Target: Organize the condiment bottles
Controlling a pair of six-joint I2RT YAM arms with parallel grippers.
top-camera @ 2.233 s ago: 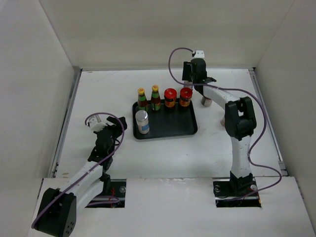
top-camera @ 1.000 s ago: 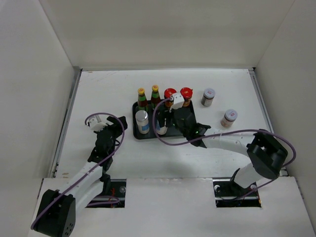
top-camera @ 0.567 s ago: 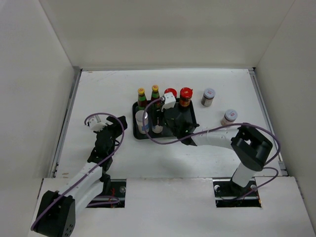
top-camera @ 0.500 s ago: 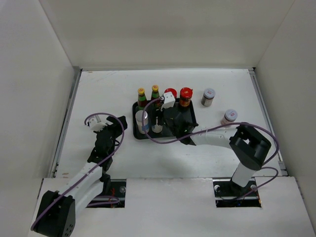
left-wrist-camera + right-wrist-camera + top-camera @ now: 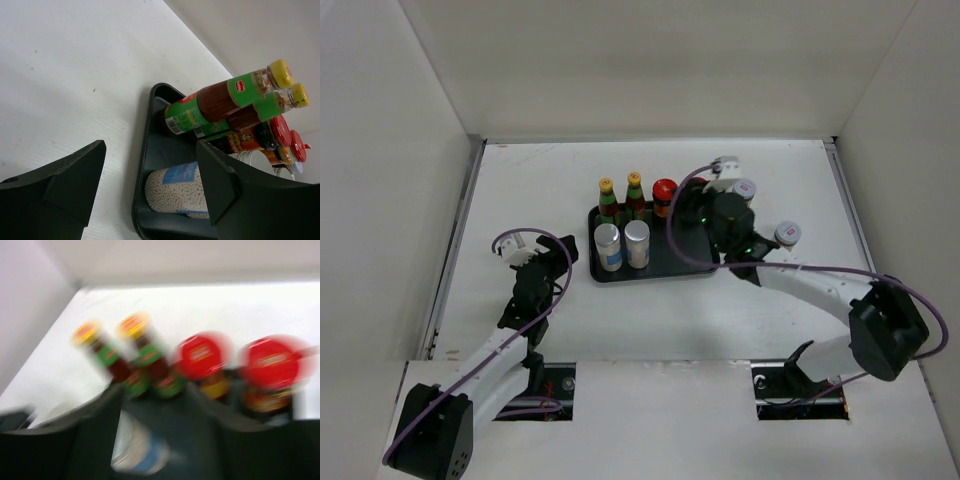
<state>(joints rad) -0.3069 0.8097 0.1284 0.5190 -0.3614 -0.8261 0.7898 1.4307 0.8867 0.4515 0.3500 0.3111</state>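
Observation:
On the black tray stand two yellow-capped sauce bottles, a red-lidded jar, and two white grey-lidded shaker jars. My right arm hides most of the second red-lidded jar in the top view, but the blurred right wrist view shows both red lids. My right gripper hovers open over the tray's right part and holds nothing. Left of the tray my left gripper stands open and empty. It faces the near shaker jar.
Two more shaker jars stand on the table right of the tray, one partly behind my right wrist and one further right. White walls close in the table on three sides.
My right gripper has let go of a shaker jar, which now stands in the tray beside the first. It has then drawn back to the right. The left arm has not moved.

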